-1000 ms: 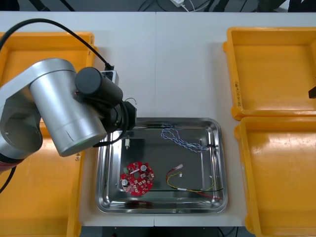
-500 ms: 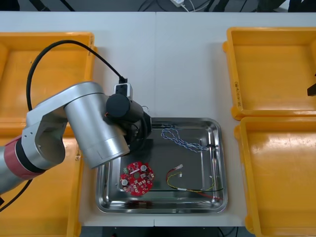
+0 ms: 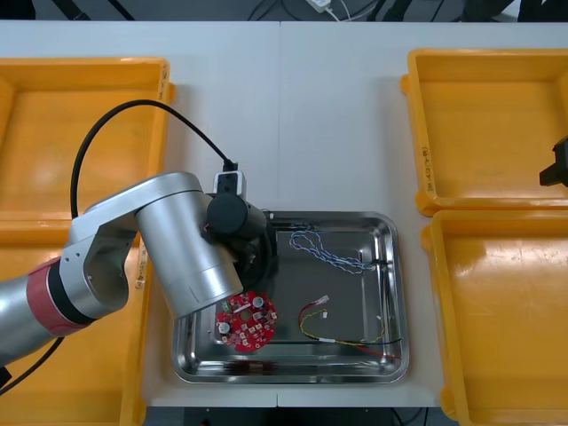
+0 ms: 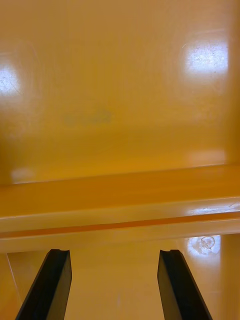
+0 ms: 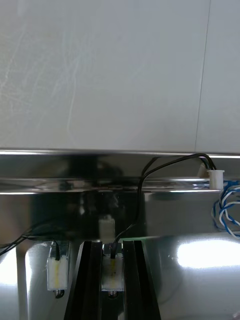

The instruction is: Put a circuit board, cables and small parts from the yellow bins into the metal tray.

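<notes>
The metal tray (image 3: 390, 293) lies mid-table, bare and shiny. In it are a round red circuit board (image 3: 246, 321), a twisted blue and white cable (image 3: 330, 250) and a red and yellow cable (image 3: 348, 334). My left arm (image 3: 177, 253) reaches over the tray's left part. In the left wrist view my left gripper (image 5: 112, 245) is shut on the white plug of a black cable (image 5: 150, 172) just above the tray floor (image 5: 200, 260). The blue and white cable (image 5: 225, 210) lies beside it. My right gripper (image 4: 117, 260) is open over a yellow bin (image 4: 120, 100), with nothing between its fingers.
Two yellow bins (image 3: 84, 115) (image 3: 75, 373) stand at the left and two (image 3: 488, 133) (image 3: 506, 319) at the right. A second white plug (image 5: 56, 270) on a black wire lies beside the left fingers. The right gripper's body (image 3: 556, 165) shows at the right edge.
My left arm has swung right and toward the table's near edge, deeper over the tray's left part, covering a small white plug seen there earlier. The right gripper edged slightly inward.
</notes>
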`<state>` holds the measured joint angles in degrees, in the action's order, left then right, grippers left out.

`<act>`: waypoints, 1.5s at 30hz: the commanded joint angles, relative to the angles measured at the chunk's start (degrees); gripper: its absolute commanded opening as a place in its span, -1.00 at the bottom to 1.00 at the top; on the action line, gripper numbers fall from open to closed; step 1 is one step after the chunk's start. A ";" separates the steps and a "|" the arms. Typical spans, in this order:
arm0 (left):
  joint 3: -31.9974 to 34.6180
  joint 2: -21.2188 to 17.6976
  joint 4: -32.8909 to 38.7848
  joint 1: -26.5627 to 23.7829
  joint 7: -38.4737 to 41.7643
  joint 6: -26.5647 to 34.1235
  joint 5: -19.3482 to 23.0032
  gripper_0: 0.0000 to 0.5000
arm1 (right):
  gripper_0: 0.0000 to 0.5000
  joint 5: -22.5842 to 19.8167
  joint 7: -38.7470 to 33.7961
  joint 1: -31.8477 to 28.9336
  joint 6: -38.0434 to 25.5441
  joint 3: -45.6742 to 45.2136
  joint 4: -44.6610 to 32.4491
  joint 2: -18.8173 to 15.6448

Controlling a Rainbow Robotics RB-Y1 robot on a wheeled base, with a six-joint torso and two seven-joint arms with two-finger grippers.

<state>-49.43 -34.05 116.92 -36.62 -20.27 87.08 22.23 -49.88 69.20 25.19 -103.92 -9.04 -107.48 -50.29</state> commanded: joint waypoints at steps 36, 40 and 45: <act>0.74 -0.84 4.54 1.37 5.68 -0.60 -1.05 1.00 | 1.00 0.22 1.12 -0.75 -0.50 -2.03 -1.77 0.45; 3.29 -1.63 7.09 1.29 4.54 2.22 1.59 1.00 | 1.00 0.22 1.12 -0.75 -0.50 -2.03 -1.77 0.45; 5.84 -3.12 9.29 1.20 3.05 3.62 2.99 1.00 | 1.00 0.22 1.12 -0.75 -0.50 -2.03 -1.77 0.45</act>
<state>-46.22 -34.81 123.02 -35.63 -17.52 89.80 24.50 -49.83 69.19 24.75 -104.07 -9.04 -107.52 -50.11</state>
